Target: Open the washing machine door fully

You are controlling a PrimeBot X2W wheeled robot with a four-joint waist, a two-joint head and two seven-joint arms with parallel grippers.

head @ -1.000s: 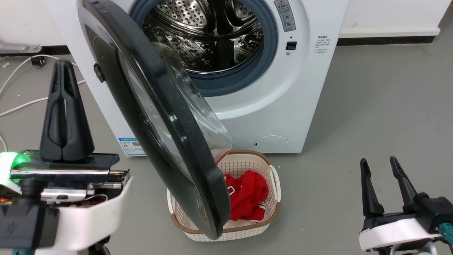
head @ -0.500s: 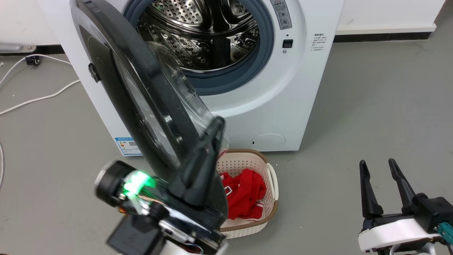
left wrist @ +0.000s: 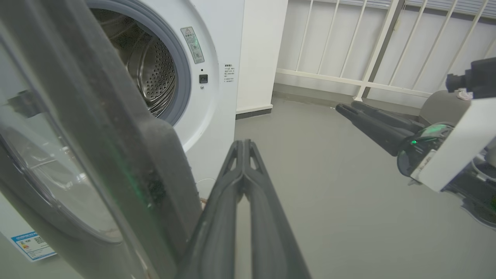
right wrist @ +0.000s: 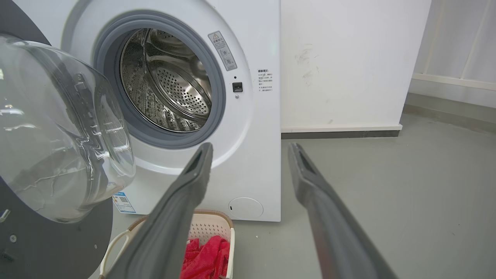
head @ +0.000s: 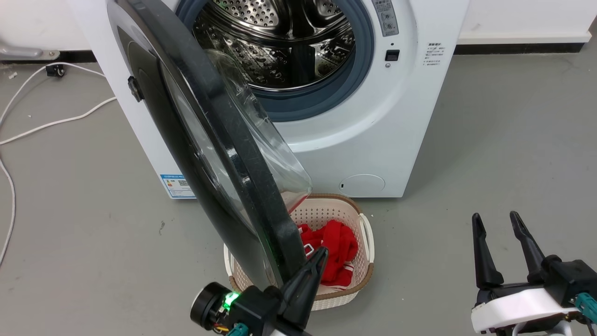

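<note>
The white washing machine stands at the far side, steel drum exposed. The washing machine door, hinged at the machine's left, juts toward the near side, partly open, its lower edge over the basket on the floor. The left gripper, jaws together, sits just right of that edge; contact unclear. The right gripper is near right, jaws apart. Red cloth lies in the basket.

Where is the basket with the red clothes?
Head view, bottom centre: the basket sits on the floor before the washing machine, partly behind the washing machine door.
</note>
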